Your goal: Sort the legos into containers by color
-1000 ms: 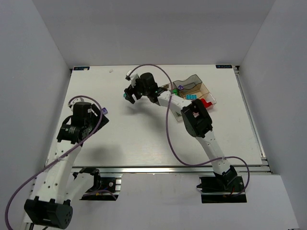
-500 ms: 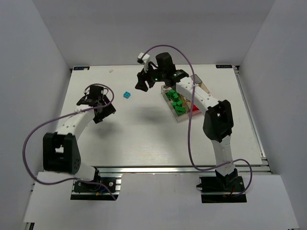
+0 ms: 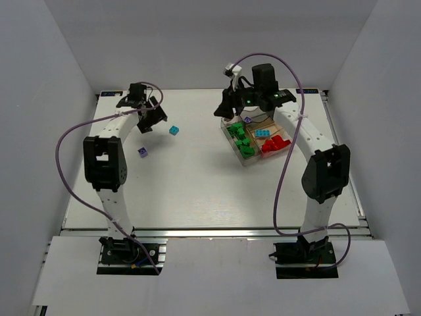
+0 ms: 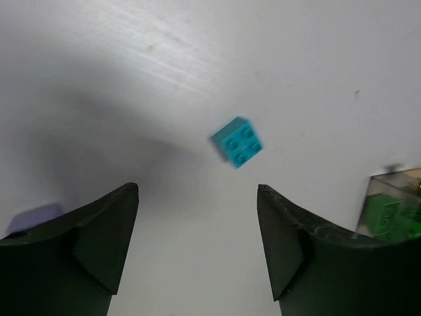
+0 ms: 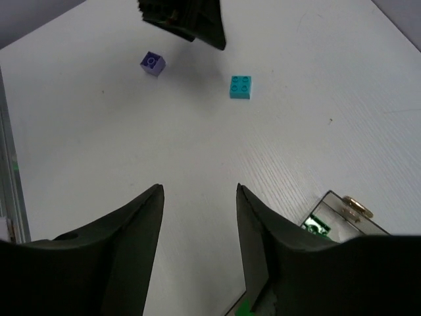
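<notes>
From above, the tray (image 3: 253,160) lies right of centre on the table (image 3: 197,191), its long narrow section running from the far side toward the near edge and slanting slightly right. That section is packed with green bricks (image 3: 241,140); the squarish sections beside it hold cyan pieces (image 3: 263,133) and red bricks (image 3: 275,143). A cyan brick (image 3: 173,130) and a purple brick (image 3: 143,152) lie loose on the left half, well apart from the tray. The left arm (image 3: 105,164) stretches up the left side, with the left gripper (image 3: 150,121) at the far left just beside the cyan brick. The right arm (image 3: 325,171) arches over to hold the right gripper (image 3: 227,110) at the tray's far left corner. The left wrist view adds the detail that the cyan brick (image 4: 237,141) is a square two-by-two, studs up, turned cornerwise. It lies ahead of the left gripper (image 4: 197,191), whose jaws gape wide with nothing between them; a tray corner (image 4: 378,191) shows at the right edge. The right wrist view shows the right gripper (image 5: 198,191) with jaws moderately parted and empty over bare table. Beyond it are the cyan brick (image 5: 241,87), the purple brick (image 5: 152,63) and the left gripper (image 5: 187,20); the tray's corner (image 5: 332,201) sits at lower right.
</notes>
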`<state>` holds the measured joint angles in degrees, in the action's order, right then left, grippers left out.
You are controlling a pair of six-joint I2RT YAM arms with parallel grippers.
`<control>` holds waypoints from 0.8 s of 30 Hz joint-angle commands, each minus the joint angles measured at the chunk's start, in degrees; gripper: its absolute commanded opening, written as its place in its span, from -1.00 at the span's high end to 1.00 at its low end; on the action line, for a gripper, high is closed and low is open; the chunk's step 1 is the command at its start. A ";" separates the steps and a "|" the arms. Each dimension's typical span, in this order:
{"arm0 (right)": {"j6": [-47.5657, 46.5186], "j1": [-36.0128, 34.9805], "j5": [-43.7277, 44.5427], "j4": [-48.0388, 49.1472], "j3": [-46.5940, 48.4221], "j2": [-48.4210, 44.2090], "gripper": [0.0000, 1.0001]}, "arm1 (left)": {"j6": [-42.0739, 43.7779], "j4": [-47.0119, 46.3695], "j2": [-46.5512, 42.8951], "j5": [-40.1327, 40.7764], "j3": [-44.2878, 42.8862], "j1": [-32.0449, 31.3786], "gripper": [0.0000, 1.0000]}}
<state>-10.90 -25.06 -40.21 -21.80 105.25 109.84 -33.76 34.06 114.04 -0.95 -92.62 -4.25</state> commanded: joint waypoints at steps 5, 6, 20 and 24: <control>0.87 3.52 -2.77 0.62 -4.09 -5.34 -0.12 | -2.72 7.59 16.54 -7.49 -22.67 -2.69 -0.74; 1.14 3.87 -2.86 0.71 -4.44 -5.69 -0.13 | -2.54 8.21 17.87 -7.75 -24.52 -3.30 -0.75; 4.30 7.74 -4.18 2.64 -7.25 -6.57 -0.16 | -3.68 16.56 23.77 -3.89 -31.75 -6.30 -0.79; 5.27 8.45 -4.71 3.26 -7.78 -6.57 -0.15 | -3.16 18.23 24.74 -3.18 -31.92 -7.35 -0.76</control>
<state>-7.20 -17.17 -43.11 -20.88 97.91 106.10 -37.04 50.02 139.24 -5.80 -122.74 -10.57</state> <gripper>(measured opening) 0.577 0.884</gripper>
